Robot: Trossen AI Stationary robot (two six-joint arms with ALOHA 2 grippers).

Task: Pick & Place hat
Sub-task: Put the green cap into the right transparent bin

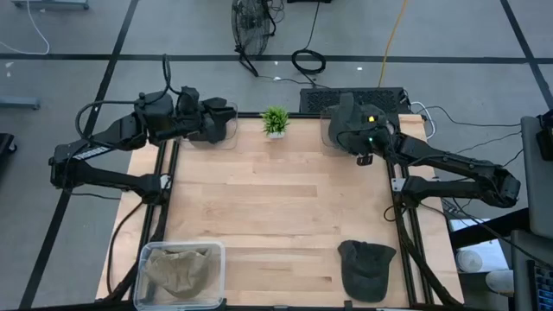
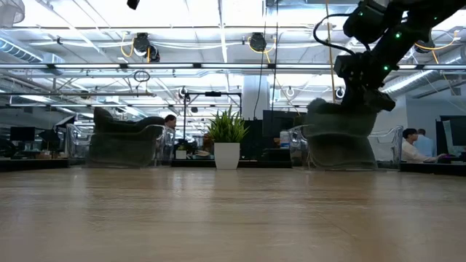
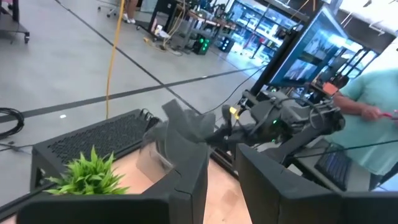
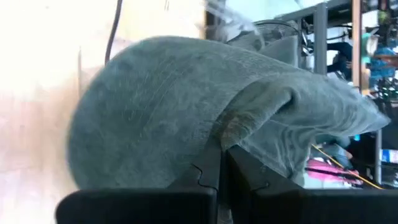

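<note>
A grey hat is at the table's far right, over a clear holder, with my right gripper shut on it from above. In the low view the hat bulges up above the holder's walls. A darker hat lies flat on the table at the near right. Another dark hat sits in a second clear holder at the far left. My left gripper hovers beside that holder, open, with nothing between its fingers. My right gripper pinches a raised fold of the grey hat's cloth between its two shut fingers. The fingers come slanting down from the table's right side. The crown bulges round beyond the fingertips. Whether the hat's underside rests on the holder cannot be told.
A small potted plant stands at the far edge between the two holders. A clear bin with olive cloth in it sits at the near left corner. The middle of the wooden table is bare. People work at desks beyond the table.
</note>
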